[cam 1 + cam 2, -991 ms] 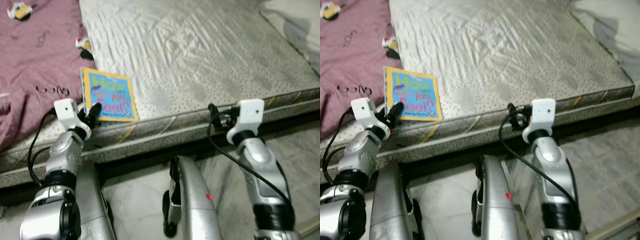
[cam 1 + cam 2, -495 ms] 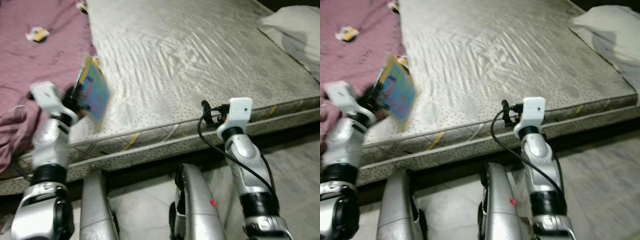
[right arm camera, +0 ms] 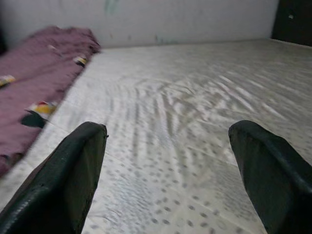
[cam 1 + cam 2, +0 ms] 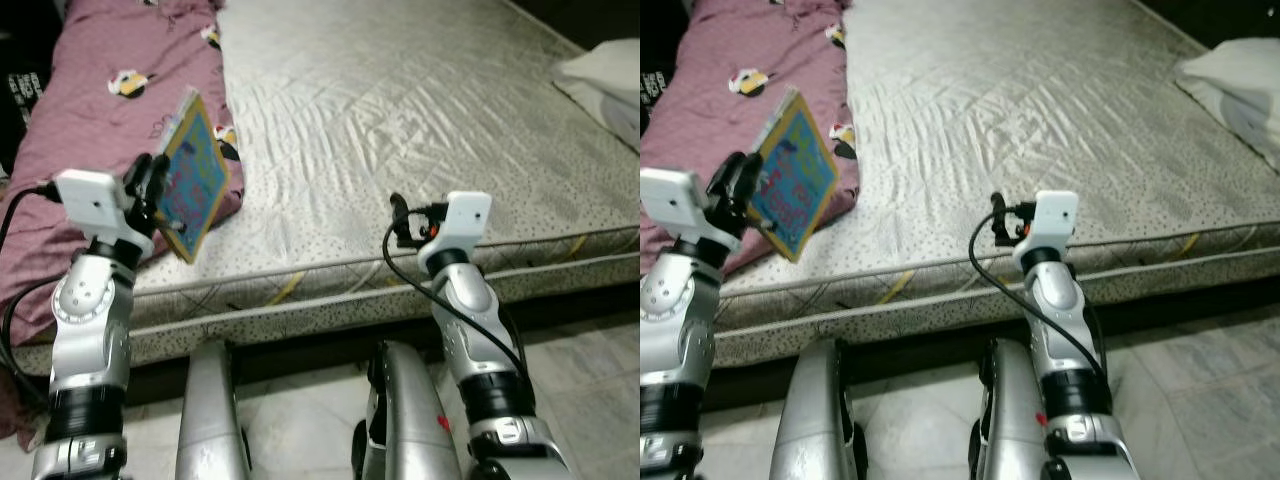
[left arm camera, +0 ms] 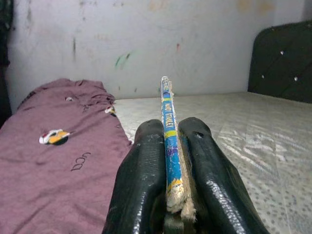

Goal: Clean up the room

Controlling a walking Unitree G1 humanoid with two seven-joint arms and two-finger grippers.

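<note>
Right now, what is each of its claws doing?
Left gripper: closed on the book, lifted above the mattress.
Right gripper: open, holding nothing.

The book (image 5: 168, 146) carries small pale lettering down its blue spine, too blurred to read, and its tilted cover (image 4: 195, 178) shows yellow and red words that cannot be read.
</note>
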